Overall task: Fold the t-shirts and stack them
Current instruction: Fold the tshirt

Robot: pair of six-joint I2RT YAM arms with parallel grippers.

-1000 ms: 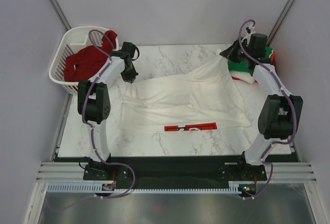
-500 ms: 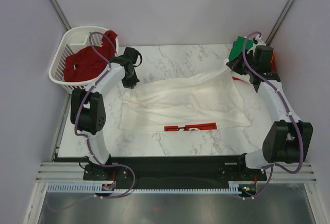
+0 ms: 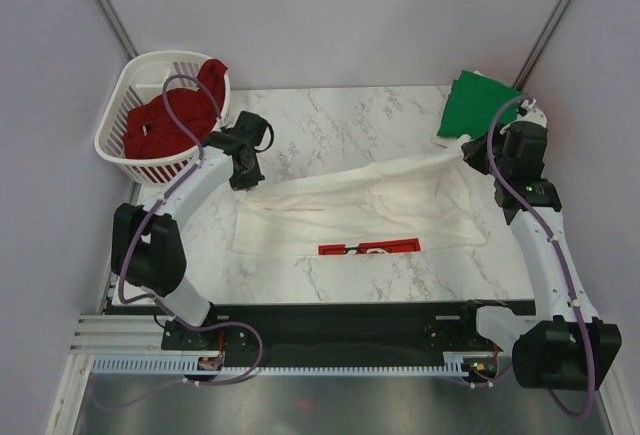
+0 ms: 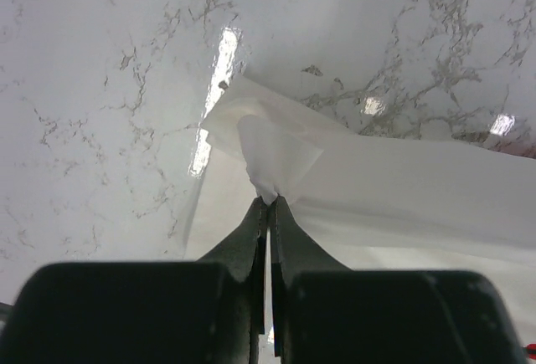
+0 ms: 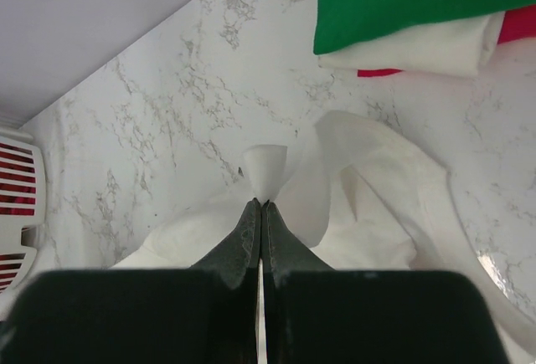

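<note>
Shifted since a second ago: both elbows swung outward. Far edge of the white t-shirt (image 3: 370,205) pulled from a slack drape into a taut band across the table (image 3: 340,115). Green t-shirt (image 3: 480,105) now mostly uncovered, earlier half hidden behind the right arm.

Far left, by the table's far-left corner: white slatted basket (image 3: 112,127). Inside it, a dark red t-shirt (image 3: 165,120), heaped and spilling over the far rim.

Just right of the basket: left pincer (image 3: 243,177), clenched on a bunched corner of the white t-shirt. In the wrist view, a small tuft of cloth poking out past the closed tips.

Centre: white t-shirt on the marble, far edge lifted between the two pincers, near part lying flat. Along the near hem, a red printed strip (image 3: 370,248) with white lettering, too small to read.

Right: right pincer (image 3: 472,150), clenched on the opposite corner, with a like tuft above its tips in the wrist view.

Far-right corner: folded stack. Green t-shirt on top, folded white t-shirt (image 5: 419,50) under it, sliver of red cloth (image 5: 519,25) lowest.
</note>
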